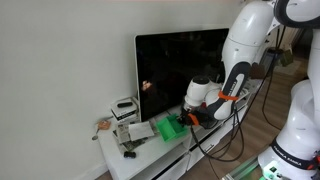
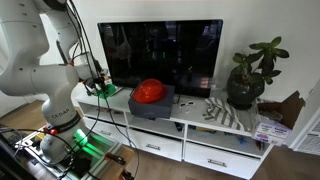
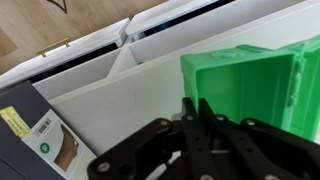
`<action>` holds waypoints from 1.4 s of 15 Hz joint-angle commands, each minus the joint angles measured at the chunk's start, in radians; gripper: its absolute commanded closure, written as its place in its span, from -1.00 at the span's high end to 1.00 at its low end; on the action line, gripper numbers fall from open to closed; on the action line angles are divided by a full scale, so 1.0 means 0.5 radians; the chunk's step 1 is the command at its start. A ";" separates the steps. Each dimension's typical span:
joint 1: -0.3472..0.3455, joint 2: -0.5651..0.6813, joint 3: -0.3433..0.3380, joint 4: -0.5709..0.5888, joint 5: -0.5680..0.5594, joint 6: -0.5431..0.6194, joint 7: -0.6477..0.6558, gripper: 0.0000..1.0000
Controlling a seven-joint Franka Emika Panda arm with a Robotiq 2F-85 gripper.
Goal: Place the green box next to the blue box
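The green box (image 3: pixel 245 85) is bright green and fills the right side of the wrist view. It rests on the white cabinet top, and also shows in an exterior view (image 1: pixel 170 128). My gripper (image 3: pixel 193 108) has its fingers pressed together at the box's left wall and looks shut on that wall. It also shows in both exterior views (image 1: pixel 188 117) (image 2: pixel 100 88). The blue box (image 2: pixel 150 105) is low, wide and dark bluish-grey, and stands in front of the TV a short way from my gripper. A dark bluish-grey corner (image 3: pixel 15 105) at the wrist view's lower left may be the same box.
A red rounded object (image 2: pixel 150 92) lies on the blue box. The black TV (image 2: pixel 160 50) stands behind on the white cabinet (image 2: pixel 200 120). A potted plant (image 2: pixel 250 75) is at the far end. A small white-and-grey box (image 1: pixel 125 106) sits on a stack.
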 commanded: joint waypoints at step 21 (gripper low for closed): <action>-1.374 0.402 0.933 0.267 0.730 0.135 -1.489 -0.96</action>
